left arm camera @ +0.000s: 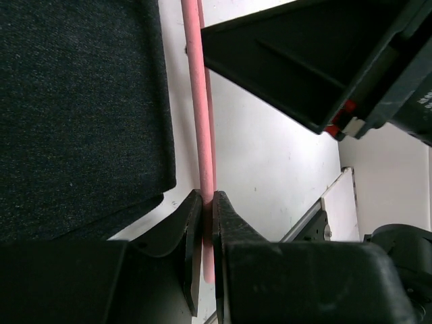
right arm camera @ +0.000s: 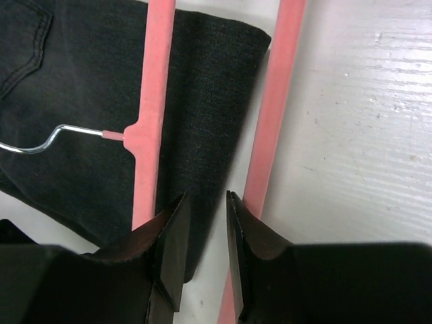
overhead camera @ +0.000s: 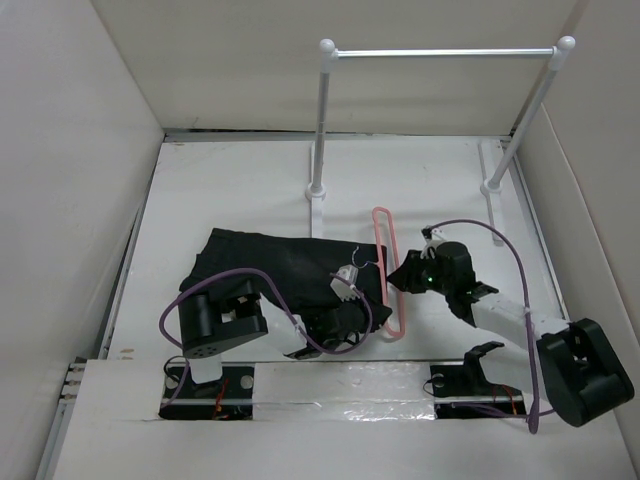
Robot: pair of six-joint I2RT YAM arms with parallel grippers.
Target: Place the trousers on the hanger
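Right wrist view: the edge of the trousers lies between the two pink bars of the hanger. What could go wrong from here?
1. Only a narrow strip of the trousers reaches between the bars of the hanger. The right gripper, jaws slightly apart above it, may catch too little cloth, or a bar.
2. The left gripper clamps just one thin bar, so pulling the cloth could twist or drag the hanger.

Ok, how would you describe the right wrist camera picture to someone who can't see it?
The right gripper, jaws slightly apart, is poised over a strip of black trousers showing between the two bars of a pink hanger. The hanger's metal hook rests on the cloth at left; white table shows at right.
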